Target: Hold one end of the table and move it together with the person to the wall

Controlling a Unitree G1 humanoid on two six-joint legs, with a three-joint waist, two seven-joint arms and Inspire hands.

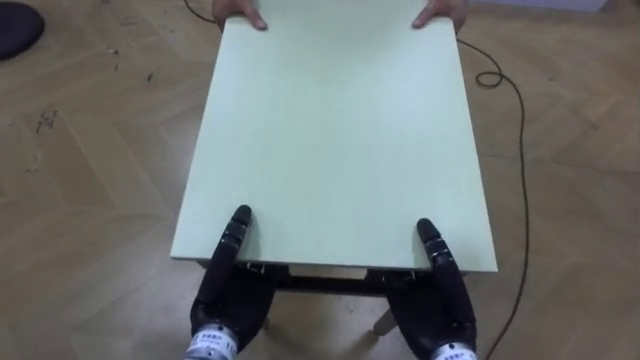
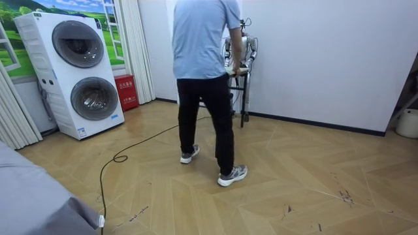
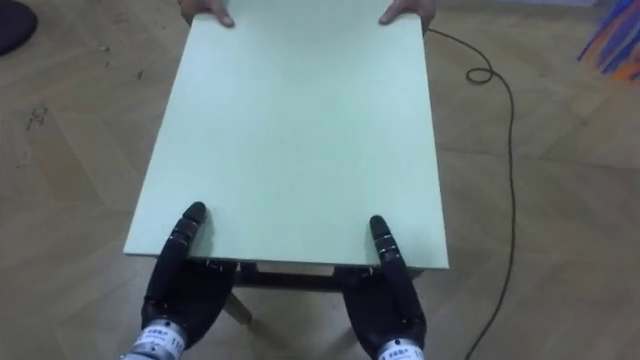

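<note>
A pale green table stretches away from me over the wooden floor. My left hand and right hand clamp its near edge, each with the thumb on top and the palm beneath. At the far edge a person's two hands hold the corners. In the room view the person stands with their back to the camera, between it and me. I stand behind the table, close to the white wall.
A dark cable loops over the floor right of the table. Two stacked washing machines and a red box stand at the room view's left. Open parquet lies behind the person. A dark round object sits far left.
</note>
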